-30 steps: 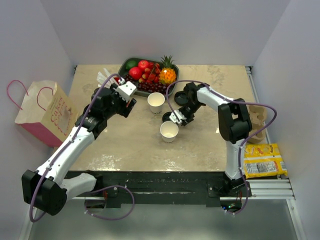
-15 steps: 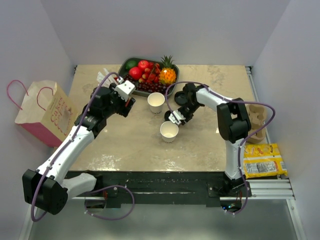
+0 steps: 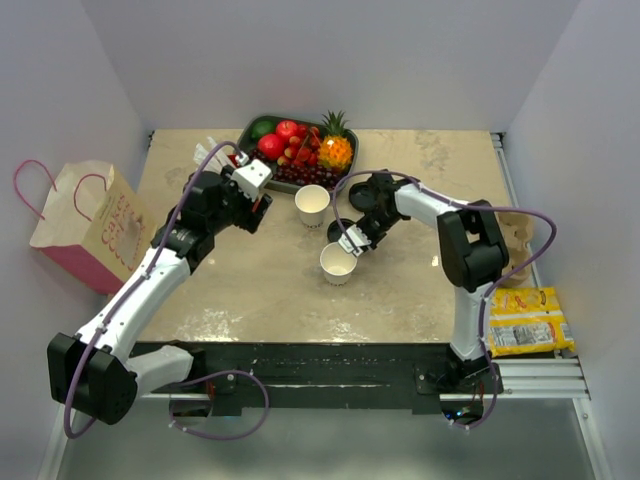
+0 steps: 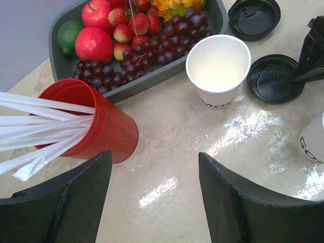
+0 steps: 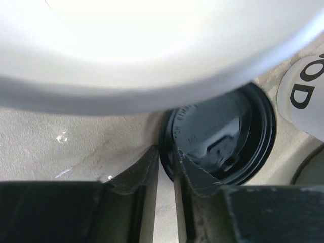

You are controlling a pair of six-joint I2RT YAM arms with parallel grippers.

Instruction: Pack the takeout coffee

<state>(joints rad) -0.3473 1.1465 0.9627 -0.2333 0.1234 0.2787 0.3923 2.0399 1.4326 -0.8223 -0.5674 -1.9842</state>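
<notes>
The right pincer (image 5: pixel 166 154) is down at the worktop (image 3: pixel 260 290). Its jaws stand close together astride the rim of a round black plastic lid (image 5: pixel 223 136) that lies flat there, but I cannot tell whether they actually pinch it. A small lidless white paper cup (image 3: pixel 338 262) stands just beside the pincer, mid-worktop, and a second white paper cup (image 3: pixel 312 203) stands beyond the lid. The left pincer (image 4: pixel 152 164) hangs open and empty near a red plastic cup of white straws (image 4: pixel 109 126), beside a dark tray of fruit (image 4: pixel 62 65).
</notes>
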